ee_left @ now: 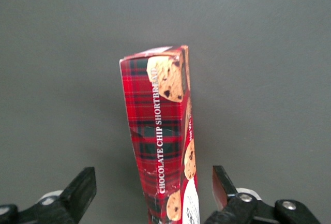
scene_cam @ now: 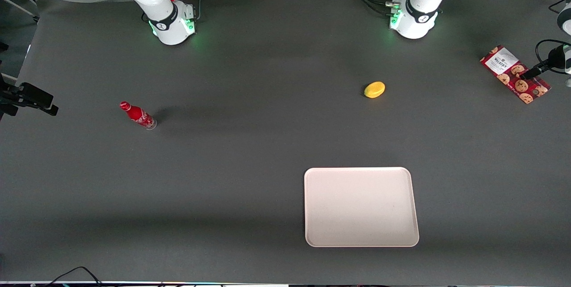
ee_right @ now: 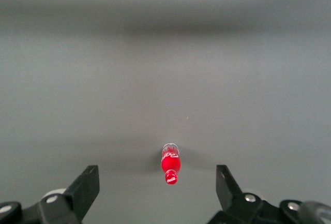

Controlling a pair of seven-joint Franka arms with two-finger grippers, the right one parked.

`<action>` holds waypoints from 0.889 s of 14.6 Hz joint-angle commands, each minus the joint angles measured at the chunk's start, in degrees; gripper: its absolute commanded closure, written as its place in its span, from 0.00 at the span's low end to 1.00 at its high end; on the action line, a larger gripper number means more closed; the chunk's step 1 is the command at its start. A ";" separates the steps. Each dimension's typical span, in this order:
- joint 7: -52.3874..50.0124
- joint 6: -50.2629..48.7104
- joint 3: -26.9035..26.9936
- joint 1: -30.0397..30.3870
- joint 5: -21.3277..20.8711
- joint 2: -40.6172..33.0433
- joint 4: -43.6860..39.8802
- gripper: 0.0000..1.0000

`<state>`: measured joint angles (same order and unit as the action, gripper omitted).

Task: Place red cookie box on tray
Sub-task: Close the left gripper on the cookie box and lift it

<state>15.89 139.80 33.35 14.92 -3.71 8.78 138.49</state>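
The red cookie box (scene_cam: 508, 68) lies flat on the dark table at the working arm's end, with its white label on the end farther from the front camera. My left gripper (scene_cam: 533, 72) hangs over the middle of the box. In the left wrist view the tartan box (ee_left: 160, 131) runs lengthwise between the two black fingers (ee_left: 83, 188), with a gap on each side; the gripper (ee_left: 152, 182) is open and touches nothing. The pale pink tray (scene_cam: 361, 206) lies empty, nearer the front camera and toward the table's middle.
A yellow lemon-shaped object (scene_cam: 374, 89) lies between the box and the table's middle, farther from the front camera than the tray. A red soda bottle (scene_cam: 138, 115) stands toward the parked arm's end; it also shows in the right wrist view (ee_right: 171, 168). The box lies near the table's end edge.
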 commanded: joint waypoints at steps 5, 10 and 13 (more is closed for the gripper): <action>4.24 3.99 -0.21 -0.16 5.73 4.58 0.99 0.12; 6.09 3.64 -0.21 -0.60 5.99 5.02 1.35 0.84; 6.09 3.02 -0.30 -1.39 5.99 5.02 1.35 1.00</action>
<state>20.61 142.71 32.66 14.79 1.31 13.71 139.25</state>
